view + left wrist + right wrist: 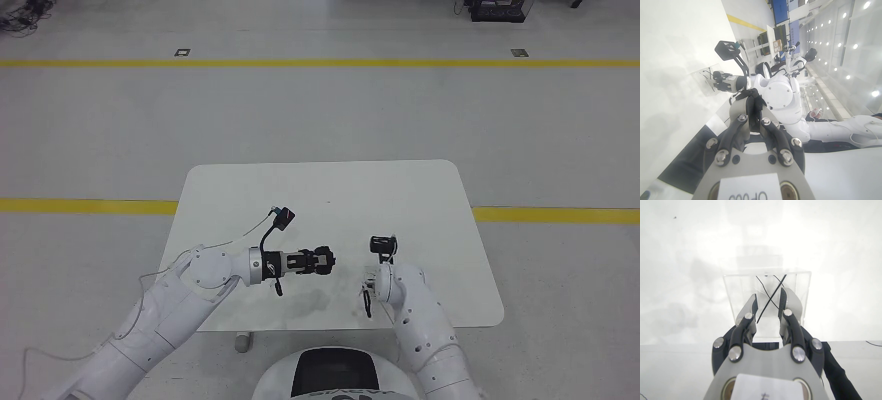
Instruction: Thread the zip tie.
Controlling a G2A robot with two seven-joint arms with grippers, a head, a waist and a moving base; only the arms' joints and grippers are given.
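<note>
Several thin black zip ties (770,298) lie crossed inside a small clear box (730,294) on the white table (300,190). My right gripper (768,304) hangs open just over the box, its fingers either side of the crossing ties without touching them. The left wrist view shows the right gripper (712,82) from the side, at the clear box (705,90). My left gripper (753,98) is level above the table, just left of the right gripper (381,243), pointing toward it. Its black pads (753,113) are pressed together, and I see no tie between them.
The box sits near the table's front edge (696,344), in front of the robot. The rest of the tabletop (420,200) is bare white surface. Around the table is grey floor with a yellow line (90,206).
</note>
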